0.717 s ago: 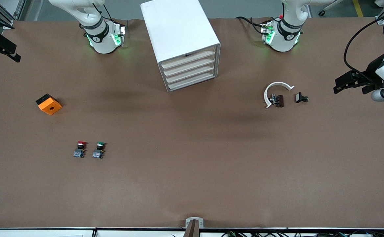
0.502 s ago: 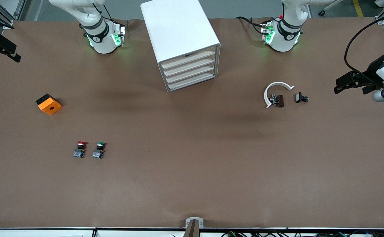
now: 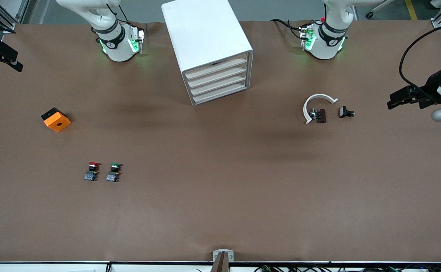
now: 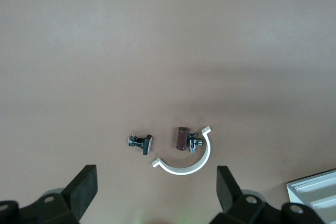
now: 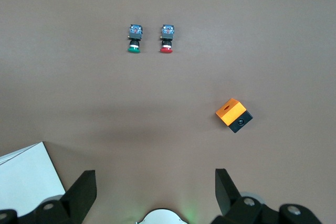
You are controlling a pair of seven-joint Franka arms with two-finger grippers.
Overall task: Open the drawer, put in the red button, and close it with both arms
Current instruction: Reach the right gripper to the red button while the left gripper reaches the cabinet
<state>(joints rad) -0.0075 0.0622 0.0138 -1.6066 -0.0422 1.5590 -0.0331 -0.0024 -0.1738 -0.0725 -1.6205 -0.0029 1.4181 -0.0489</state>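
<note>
drawer (image 3: 216,67): the top one of four cream fronts in my white cabinet (image 3: 201,34), fully shut, its face turned toward the front camera and slanted a little toward my left arm's end of the desk (image 3: 220,196).
red button (image 3: 91,171): lying on the desk toward my right arm's end, well nearer the front camera than the cabinet — red cap pointing away from that camera, body toward it, so its long axis runs cap to body along that line.
green twin (image 3: 113,172): just beside the red button, on its cabinet-ward side, apart from it and lying the same way — the one I must not take.
left gripper (image 3: 398,99): up in the air over the left arm's edge of the desk, fingers (image 4: 84,188) spread wide and holding nothing; the cabinet's corner shows at the edge of my left wrist view, so the drawer lies well off from these fingers.
right gripper (image 5: 155,195): fingers spread wide, empty, high over the desk; in my right wrist view the red button lies straight out ahead of the open fingers, well apart from them.
which arm: I judge my right arm the nearer to the red button, my left the handier for the slanted drawer front.
clutter: an orange block (image 3: 56,119) and a white curved clip (image 3: 317,104) with small fittings, none in the way.
</note>
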